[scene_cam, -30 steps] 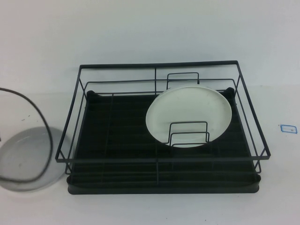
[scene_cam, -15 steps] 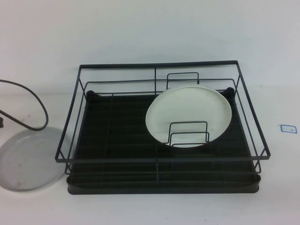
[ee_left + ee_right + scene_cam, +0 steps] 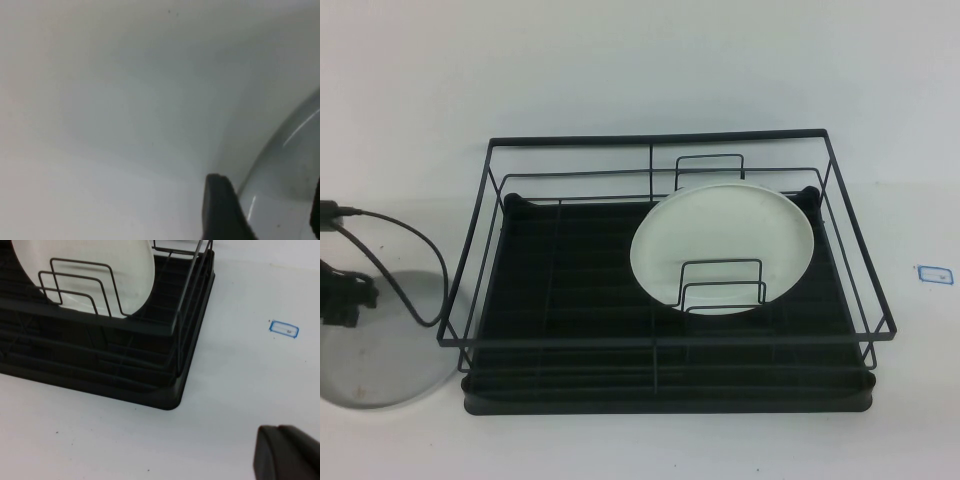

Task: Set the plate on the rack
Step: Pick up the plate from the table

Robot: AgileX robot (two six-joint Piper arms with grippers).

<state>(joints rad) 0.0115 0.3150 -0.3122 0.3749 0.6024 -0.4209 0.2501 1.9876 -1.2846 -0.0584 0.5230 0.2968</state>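
The pale grey plate (image 3: pixel 382 352) lies flat on the table, left of the rack (image 3: pixel 665 395), and touches nothing of it. The rack is a black wire frame on a black ribbed tray. My left gripper (image 3: pixel 267 200) is open and hovers low over the plate's rim (image 3: pixel 292 160), with one finger (image 3: pixel 220 212) outside the rim. In the high view only the dark tip of the left arm (image 3: pixel 340 298) and its cable show, at the left edge over the plate. My right gripper (image 3: pixel 287 452) is shut and empty over bare table, off the rack's near right corner (image 3: pixel 170 400).
A cream-white plate (image 3: pixel 722 235) stands tilted among the wire loops in the rack's right half; it also shows in the right wrist view (image 3: pixel 100 270). A small blue-edged label (image 3: pixel 934 273) lies on the table right of the rack. The rack's left half holds nothing.
The left arm has come further in from the left edge and now sits over the grey plate's left part. Its cable has shifted right. The rack and the cream plate have not moved.
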